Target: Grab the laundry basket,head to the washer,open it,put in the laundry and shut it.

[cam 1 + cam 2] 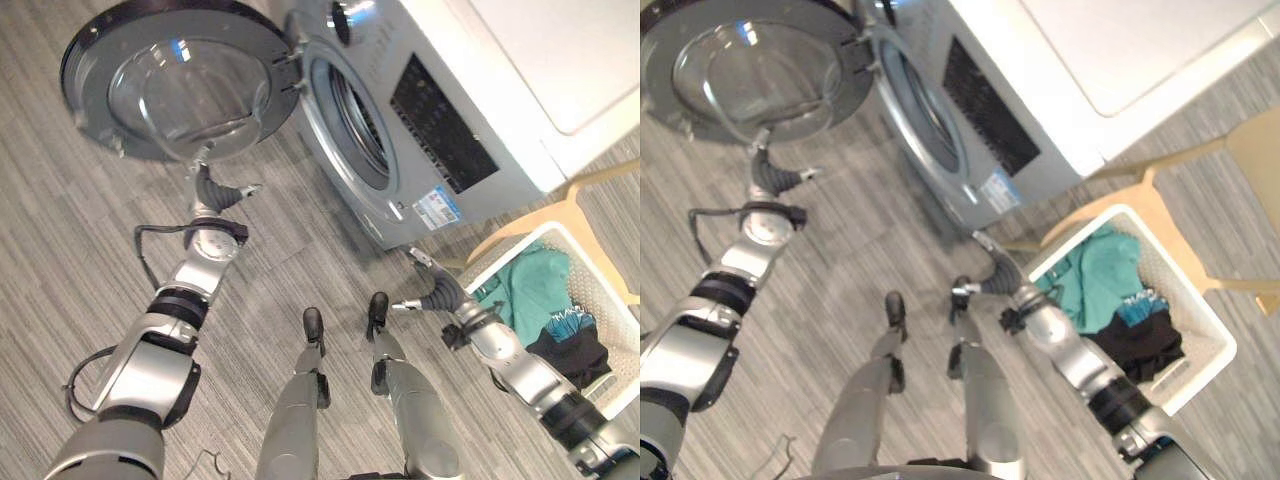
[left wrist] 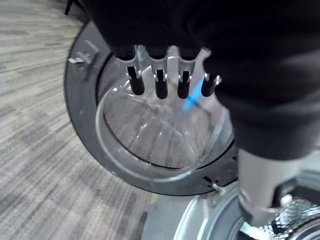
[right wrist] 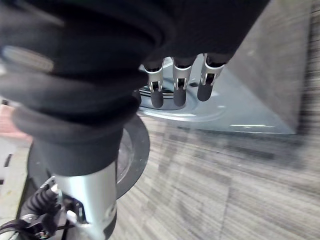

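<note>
Because the washer [image 1: 420, 110] door [image 1: 175, 85] hangs wide, both hands, left hand [image 1: 215, 195] and right hand [image 1: 440, 290], hold nothing, fingers loose, the right one near the basket [image 1: 610, 300] of clothes [image 1: 530, 290].

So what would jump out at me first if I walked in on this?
Probably the washer with its round glass door swung wide open to the robot's left. The left hand reaches up just below that door, fingers relaxed and holding nothing. To the right, a white laundry basket on a chair holds teal and black clothes, beside the right hand.
</note>
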You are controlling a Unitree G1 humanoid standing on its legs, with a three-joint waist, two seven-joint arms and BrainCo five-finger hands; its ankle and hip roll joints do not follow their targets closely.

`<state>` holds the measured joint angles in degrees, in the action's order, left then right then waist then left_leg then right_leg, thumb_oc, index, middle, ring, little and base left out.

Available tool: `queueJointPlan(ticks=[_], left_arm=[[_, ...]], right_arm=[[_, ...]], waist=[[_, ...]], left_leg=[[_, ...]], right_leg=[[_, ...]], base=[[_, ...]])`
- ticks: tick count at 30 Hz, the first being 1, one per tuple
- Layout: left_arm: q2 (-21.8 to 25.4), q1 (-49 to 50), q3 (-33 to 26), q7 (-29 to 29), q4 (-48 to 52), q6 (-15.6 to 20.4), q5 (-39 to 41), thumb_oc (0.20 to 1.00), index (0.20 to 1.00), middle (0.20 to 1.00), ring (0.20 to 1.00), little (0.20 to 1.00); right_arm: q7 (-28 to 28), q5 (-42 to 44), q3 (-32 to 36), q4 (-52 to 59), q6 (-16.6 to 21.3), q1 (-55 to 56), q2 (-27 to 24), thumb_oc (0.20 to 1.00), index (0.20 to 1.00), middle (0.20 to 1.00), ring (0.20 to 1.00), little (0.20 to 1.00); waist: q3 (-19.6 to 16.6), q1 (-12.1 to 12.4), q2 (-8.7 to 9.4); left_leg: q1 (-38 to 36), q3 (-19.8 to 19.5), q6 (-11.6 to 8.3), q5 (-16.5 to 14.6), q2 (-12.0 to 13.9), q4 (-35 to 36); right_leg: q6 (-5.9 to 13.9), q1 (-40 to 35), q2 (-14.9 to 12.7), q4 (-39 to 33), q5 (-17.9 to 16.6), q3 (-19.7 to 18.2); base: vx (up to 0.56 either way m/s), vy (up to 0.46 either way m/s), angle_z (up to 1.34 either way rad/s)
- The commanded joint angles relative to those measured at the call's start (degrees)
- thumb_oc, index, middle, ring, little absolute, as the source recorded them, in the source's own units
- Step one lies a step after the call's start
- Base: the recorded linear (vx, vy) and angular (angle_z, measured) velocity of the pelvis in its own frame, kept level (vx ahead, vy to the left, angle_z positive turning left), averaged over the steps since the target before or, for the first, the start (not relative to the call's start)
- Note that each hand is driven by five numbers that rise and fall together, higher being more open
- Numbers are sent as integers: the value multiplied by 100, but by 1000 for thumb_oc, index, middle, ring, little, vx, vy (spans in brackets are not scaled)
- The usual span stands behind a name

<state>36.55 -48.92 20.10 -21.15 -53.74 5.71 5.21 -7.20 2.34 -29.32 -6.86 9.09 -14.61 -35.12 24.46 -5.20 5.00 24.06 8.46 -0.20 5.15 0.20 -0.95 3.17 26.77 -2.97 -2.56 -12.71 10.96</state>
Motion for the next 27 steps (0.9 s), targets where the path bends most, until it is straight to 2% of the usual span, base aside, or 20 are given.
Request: queueJointPlan(ticks=[1,3,12,14,22,24,27], left_arm=[[508,-108,-256,-186,-441,-77,-306,1000,1000,1000,1000,1000],[709,-106,-333,-200,-613,-158,-429,1000,1000,1000,1000,1000],[797,264,-715,-405,-891,-392,-810,1000,1000,1000,1000,1000],[940,320,-859,-436,-1062,-447,-878,1000,1000,1000,1000,1000],[1555,505,-1136,-528,-838,-374,-881,1000,1000,1000,1000,1000],[1572,488,-1119,-548,-701,-346,-881,1000,1000,1000,1000,1000],[1331,732,-1178,-409,-361,-204,-672,1000,1000,1000,1000,1000]], right_arm=[[-30,-19,417,584,523,-303,-38,1000,1000,1000,1000,1000],[-91,18,625,701,562,-176,-103,1000,1000,1000,1000,1000],[-85,117,1110,980,618,409,-199,1000,1000,1000,1000,1000],[-70,174,1186,1043,634,552,-233,1000,1000,1000,1000,1000],[4,140,1313,1136,660,745,-235,1000,1000,1000,1000,1000],[-3,118,1308,1109,658,738,-219,1000,1000,1000,1000,1000],[-47,1,1270,1019,587,655,-114,1000,1000,1000,1000,1000]], waist=[[101,124,183],[140,80,196],[112,91,173],[98,108,203],[88,209,248],[82,228,235],[37,274,201]], left_leg=[[82,-178,-53,-521,-26,-613],[130,-170,-48,-521,-17,-619],[143,-285,-57,-480,-53,-490],[155,-316,-64,-505,-74,-514],[118,-336,-86,-580,-69,-604],[79,-347,-96,-565,-76,-567],[-45,-346,-104,-555,-86,-493]], right_leg=[[573,-168,-303,580,699,-24],[575,-111,-284,572,675,-49],[586,-98,-309,467,624,-1],[594,-124,-329,438,602,17],[618,-269,-355,347,548,41],[621,-315,-376,337,553,62],[623,-416,-391,326,580,57]], base=[[14,29,-27],[18,25,-22],[19,15,-3],[12,21,11],[-9,13,10],[-17,-6,5],[-9,2,6]])
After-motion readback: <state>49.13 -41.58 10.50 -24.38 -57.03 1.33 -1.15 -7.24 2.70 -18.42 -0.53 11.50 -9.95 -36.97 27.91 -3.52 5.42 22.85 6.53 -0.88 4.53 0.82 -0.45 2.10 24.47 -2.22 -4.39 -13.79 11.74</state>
